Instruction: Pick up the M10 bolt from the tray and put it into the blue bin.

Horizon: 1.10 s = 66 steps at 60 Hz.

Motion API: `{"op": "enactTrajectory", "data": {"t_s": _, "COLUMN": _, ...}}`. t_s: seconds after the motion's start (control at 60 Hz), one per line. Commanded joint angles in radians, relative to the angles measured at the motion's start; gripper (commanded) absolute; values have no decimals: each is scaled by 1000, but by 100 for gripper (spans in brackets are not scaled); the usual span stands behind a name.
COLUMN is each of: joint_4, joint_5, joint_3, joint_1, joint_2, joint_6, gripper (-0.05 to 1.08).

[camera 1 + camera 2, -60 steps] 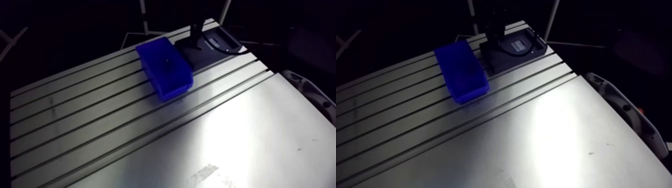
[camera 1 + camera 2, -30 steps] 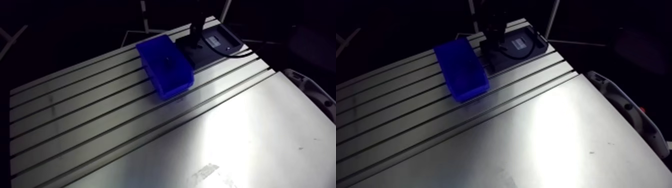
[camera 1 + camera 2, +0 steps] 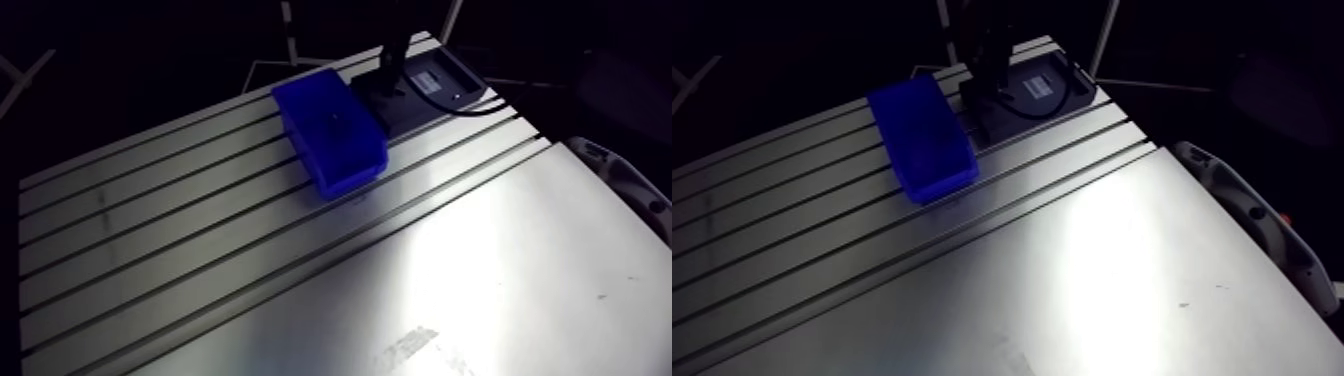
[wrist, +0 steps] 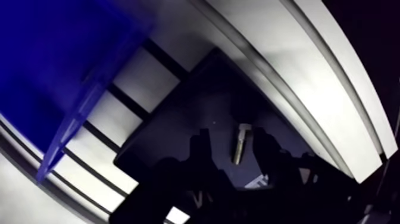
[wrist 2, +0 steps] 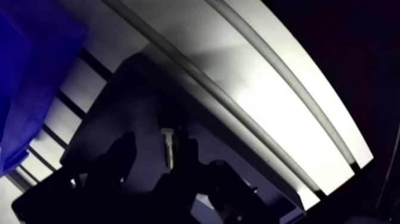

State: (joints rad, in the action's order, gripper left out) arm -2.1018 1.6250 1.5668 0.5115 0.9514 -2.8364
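Observation:
In the wrist view a small silver M10 bolt [image 4: 240, 143] lies on the floor of the black tray [image 4: 178, 113]. My gripper [image 4: 232, 143] is low over the tray and open, with one dark finger on each side of the bolt and a gap showing on both sides. The blue bin [image 4: 53, 65] stands beside the tray, off to one side of the gripper. In the arm view the blue bin [image 3: 332, 135] sits on the slotted table at the far end, with the tray [image 3: 435, 88] right beside it and the gripper [image 3: 385, 85] down over the tray.
The aluminium table [image 3: 300, 260] stretches toward the camera with long slots. A white and grey device [image 3: 1257, 225] lies along the table's right edge. The tray carries a pale label [image 3: 1040, 87] and sits close to the table's far edge.
Earlier the gripper stood a little to the side over the tray; it has since shifted slightly and come down over the bolt. The bin, tray and bolt have stayed put.

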Motion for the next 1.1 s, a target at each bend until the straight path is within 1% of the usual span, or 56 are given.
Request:
{"op": "enactTrajectory", "data": {"t_s": 0.017, "joint_4": -11, "joint_5": -1, "joint_3": 0, "joint_1": 1, "joint_2": -2, "joint_6": 1, "gripper": 53}}
{"op": "enactTrajectory", "data": {"t_s": 1.05, "joint_4": -20, "joint_5": -1, "joint_3": -4, "joint_1": 6, "joint_2": -17, "joint_6": 11, "gripper": 60}}
{"op": "enactTrajectory", "data": {"t_s": 1.1, "joint_4": -34, "joint_5": -1, "joint_3": -3, "joint_1": 7, "joint_2": -18, "joint_6": 11, "gripper": 62}}
